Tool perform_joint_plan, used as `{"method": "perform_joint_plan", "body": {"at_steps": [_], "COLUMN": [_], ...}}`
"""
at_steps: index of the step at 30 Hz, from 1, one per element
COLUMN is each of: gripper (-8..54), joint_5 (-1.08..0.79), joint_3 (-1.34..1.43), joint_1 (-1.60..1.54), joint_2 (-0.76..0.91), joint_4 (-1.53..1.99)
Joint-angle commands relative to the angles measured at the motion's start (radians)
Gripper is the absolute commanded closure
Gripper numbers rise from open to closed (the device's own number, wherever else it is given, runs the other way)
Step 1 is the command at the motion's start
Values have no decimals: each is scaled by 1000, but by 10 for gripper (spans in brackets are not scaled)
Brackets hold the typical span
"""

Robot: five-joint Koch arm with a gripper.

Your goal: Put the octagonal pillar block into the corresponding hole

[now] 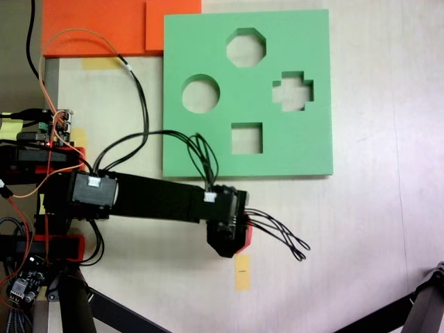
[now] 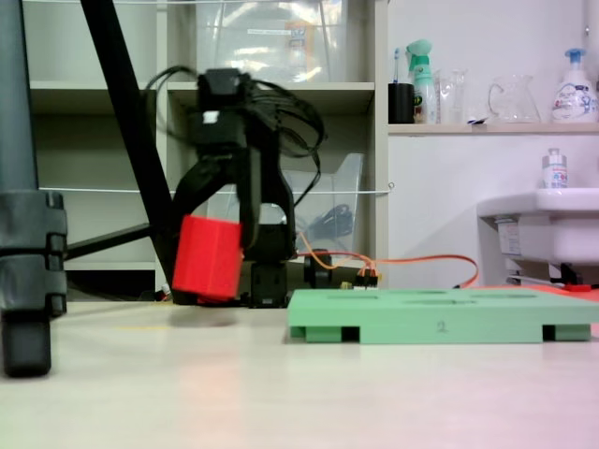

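Observation:
The octagonal pillar block [image 2: 206, 258], bright red, hangs slightly tilted just above the table, left of the green board [image 2: 440, 320]. My gripper [image 2: 221, 245] is shut on it from above. From overhead, only a red edge of the block [image 1: 245, 238] shows under the black gripper [image 1: 232, 240], which sits below the board's [image 1: 208, 41] lower edge. The corresponding hole [image 1: 246, 47], eight-sided, lies near the board's top edge, far from the gripper.
The board also has a round cutout [image 1: 201, 94], a cross cutout [image 1: 293, 91] and a square cutout [image 1: 247, 138]. Orange foam sheets [image 1: 97, 28] lie at top left. A yellow tape mark [image 1: 242, 272] is below the gripper. Tripod legs [image 2: 28, 234] stand nearby.

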Motion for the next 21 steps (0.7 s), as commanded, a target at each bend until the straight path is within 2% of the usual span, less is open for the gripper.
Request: {"method": "perform_joint_plan", "body": {"at_steps": [1,6,11,21], "gripper": [250,250,250,250], "joint_5": [74,245,672,811], "joint_3": [-87,-201,-244,-635], "joint_1": [-91,-353,-666,-830], "joint_2": [64,61,34,-262], "joint_4": [72,58,-138,-170]}}
